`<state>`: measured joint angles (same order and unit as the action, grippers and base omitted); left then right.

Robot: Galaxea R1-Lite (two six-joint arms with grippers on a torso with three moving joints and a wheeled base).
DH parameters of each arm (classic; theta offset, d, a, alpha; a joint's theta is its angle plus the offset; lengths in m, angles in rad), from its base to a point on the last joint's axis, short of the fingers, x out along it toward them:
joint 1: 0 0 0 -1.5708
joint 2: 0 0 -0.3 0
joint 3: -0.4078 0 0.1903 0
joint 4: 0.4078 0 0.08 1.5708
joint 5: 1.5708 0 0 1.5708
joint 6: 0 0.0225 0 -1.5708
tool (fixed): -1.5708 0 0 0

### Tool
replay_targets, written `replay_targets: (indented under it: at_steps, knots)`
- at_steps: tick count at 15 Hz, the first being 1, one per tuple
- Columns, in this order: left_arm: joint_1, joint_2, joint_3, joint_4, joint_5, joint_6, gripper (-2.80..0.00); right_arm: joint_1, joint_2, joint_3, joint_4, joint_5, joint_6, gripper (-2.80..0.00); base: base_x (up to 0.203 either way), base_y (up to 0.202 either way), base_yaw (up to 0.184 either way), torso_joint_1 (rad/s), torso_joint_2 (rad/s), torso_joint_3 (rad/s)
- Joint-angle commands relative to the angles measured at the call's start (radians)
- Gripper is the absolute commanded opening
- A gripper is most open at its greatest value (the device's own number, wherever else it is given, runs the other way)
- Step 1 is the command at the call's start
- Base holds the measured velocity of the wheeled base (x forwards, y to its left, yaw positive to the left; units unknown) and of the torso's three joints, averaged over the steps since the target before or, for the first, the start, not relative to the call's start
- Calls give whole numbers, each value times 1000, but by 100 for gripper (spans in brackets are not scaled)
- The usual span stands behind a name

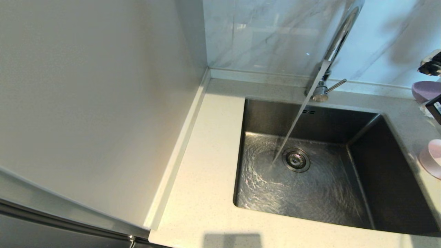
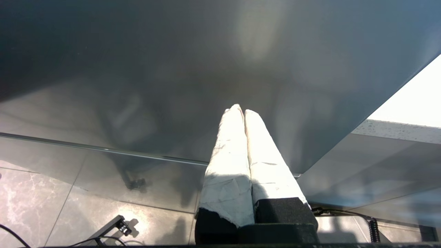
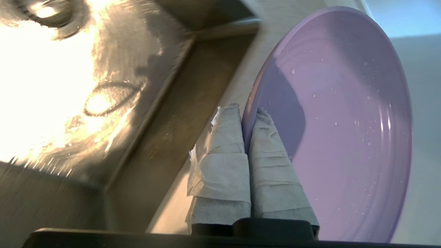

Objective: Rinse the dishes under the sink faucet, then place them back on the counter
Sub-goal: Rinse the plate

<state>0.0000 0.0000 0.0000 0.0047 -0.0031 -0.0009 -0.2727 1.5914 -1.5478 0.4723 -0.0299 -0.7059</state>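
Observation:
My right gripper (image 3: 246,112) is shut on the rim of the lilac plate (image 3: 344,120), one finger on each face. The plate is tilted on edge, dotted with water drops, and sits above the counter (image 3: 172,206) just right of the sink (image 3: 137,69). In the head view the plate (image 1: 425,90) shows at the far right edge, with a small pale pink dish (image 1: 432,158) on the counter in front of it. Water runs from the chrome faucet (image 1: 339,34) into the sink (image 1: 262,113), landing beside the drain strainer (image 1: 296,159). My left gripper (image 2: 240,110) is shut and holds nothing.
The faucet's thin lever (image 1: 336,86) points right from the base. Cream counter (image 1: 206,172) runs along the sink's left and front, bounded by a raised rim and a wall on the left. The left arm is above counter height, facing a grey cabinet front (image 2: 172,69).

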Motion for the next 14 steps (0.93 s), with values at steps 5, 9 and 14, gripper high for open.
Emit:
replay_targets:
  at_steps: [5, 9, 14]
  knots:
    - [0, 0, 0, 0, 0, -1, -280, 102, -243, 120, 251, 130, -65, -280, 0, 0, 0, 0, 0, 0]
    - [0, 0, 0, 0, 0, -1, -280, 254, -274, 120, 379, 219, -108, -280, 0, 0, 0, 0, 0, 0]
    - [0, 0, 0, 0, 0, -1, -280, 433, -239, 120, 405, 245, -120, -280, 0, 0, 0, 0, 0, 0]
